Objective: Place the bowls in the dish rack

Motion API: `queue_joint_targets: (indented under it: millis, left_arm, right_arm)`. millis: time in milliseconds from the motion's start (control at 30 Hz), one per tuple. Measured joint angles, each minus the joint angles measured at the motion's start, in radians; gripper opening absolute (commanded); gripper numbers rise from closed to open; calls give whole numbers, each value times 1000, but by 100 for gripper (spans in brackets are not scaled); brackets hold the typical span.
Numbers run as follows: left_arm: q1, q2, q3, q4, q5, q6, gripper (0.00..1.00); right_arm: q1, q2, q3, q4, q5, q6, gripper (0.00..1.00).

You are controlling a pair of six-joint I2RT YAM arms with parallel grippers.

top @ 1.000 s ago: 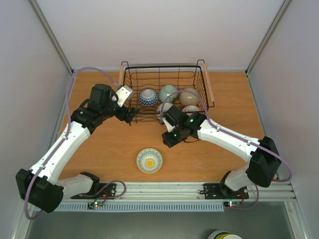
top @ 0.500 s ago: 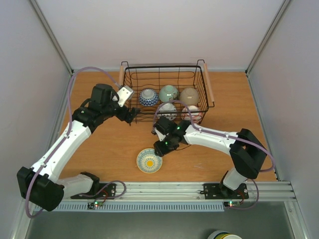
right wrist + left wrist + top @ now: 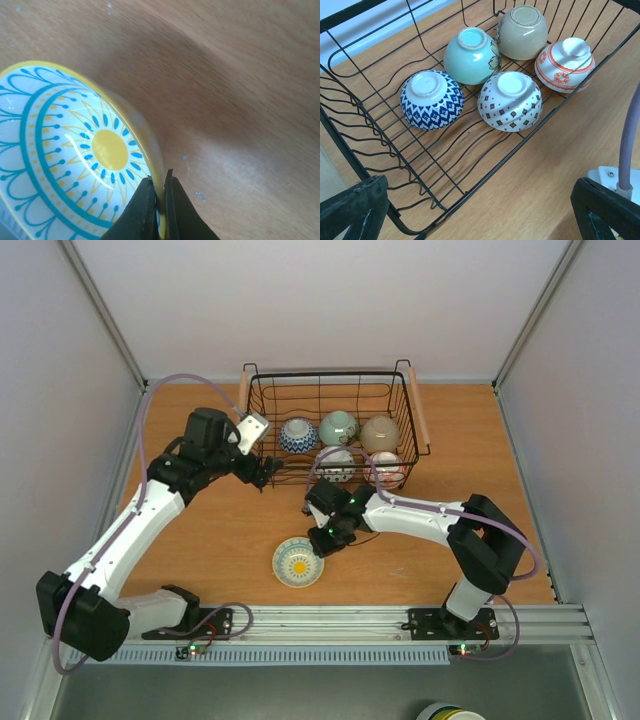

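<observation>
The right tool point(image 3: 159, 197) is pinching the flowered bowl point(image 3: 95, 150) by its rim, likely needing a slow, level lift into the rack point(image 3: 325, 372).

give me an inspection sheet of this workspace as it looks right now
surface: wooden table, no spills seen
job's things: dish rack holds five bowls upside down: blue-and-white bowl, pale green bowl, beige bowl, red-and-white bowl, diamond-dotted bowl; yellow-flower bowl is outside the rack, on the table
clutter: nothing seen
grippers: left gripper open, holding nothing, by the rack's near left corner; right gripper closed on the yellow-flower bowl's rim
cables: left cable and right cable run along their arms; no snag seen
surroundings: pale walls; metal rail at the near edge
</observation>
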Motion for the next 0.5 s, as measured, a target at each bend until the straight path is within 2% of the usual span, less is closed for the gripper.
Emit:
queue_joint_targets:
  millis: [233,500]
  left_arm:
    - [0,11,3,-17,67,8,93]
    - [-56,158,74,-167,226,84,89]
  right_arm:
    - [2,-19,11,-15,10,-10,1]
    - [1,-128,140,-141,175,-68,1]
